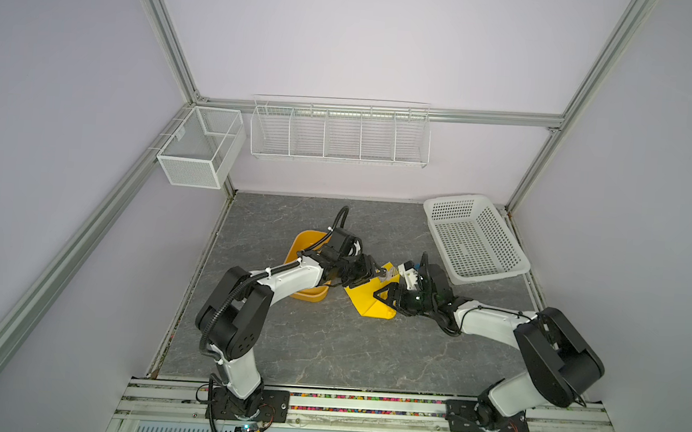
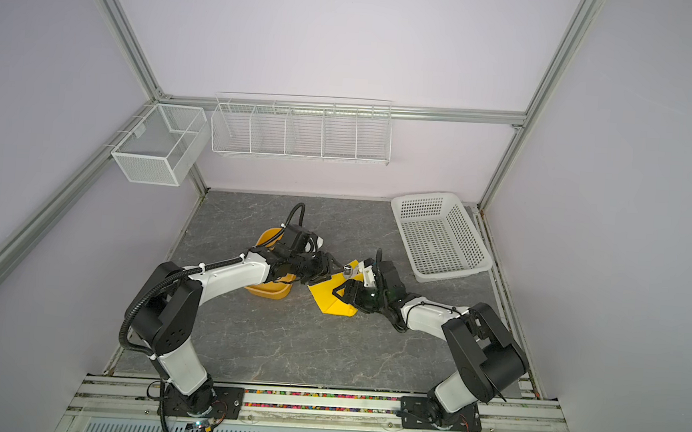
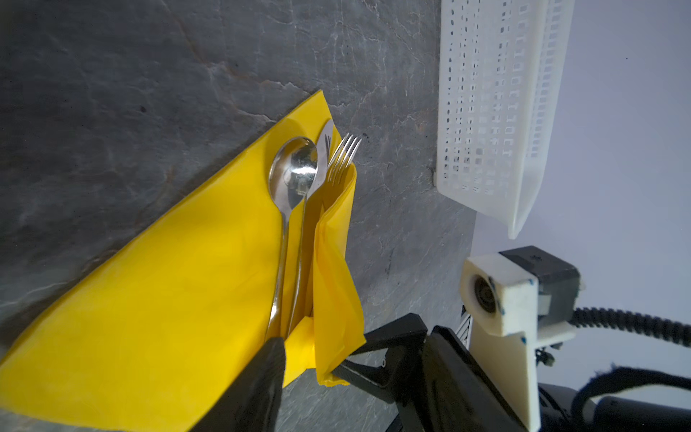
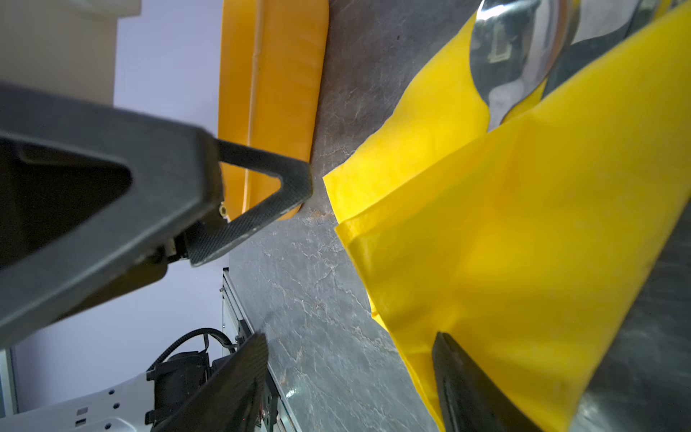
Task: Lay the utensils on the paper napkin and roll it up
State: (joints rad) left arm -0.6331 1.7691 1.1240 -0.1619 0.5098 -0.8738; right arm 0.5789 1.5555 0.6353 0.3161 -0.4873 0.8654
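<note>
The yellow paper napkin (image 1: 365,299) (image 2: 330,301) lies mid-table, one edge folded up over the utensils. In the left wrist view a spoon (image 3: 293,175), a second silver piece (image 3: 324,147) and a fork (image 3: 344,153) lie side by side on the napkin (image 3: 179,299), handles under the fold. My left gripper (image 3: 351,392) (image 1: 375,274) is open, with nothing between its fingers. My right gripper (image 4: 347,389) (image 1: 387,293) is open at the napkin's (image 4: 523,243) edge, one finger (image 4: 471,392) over the paper. A spoon bowl (image 4: 516,56) shows beyond.
An orange-yellow plastic tub (image 1: 307,243) (image 4: 276,93) stands just left of the napkin, partly under my left arm. A white perforated basket (image 1: 456,200) (image 3: 497,112) sits at the back right. A wire rack (image 1: 339,135) and a mesh box (image 1: 201,146) hang on the walls.
</note>
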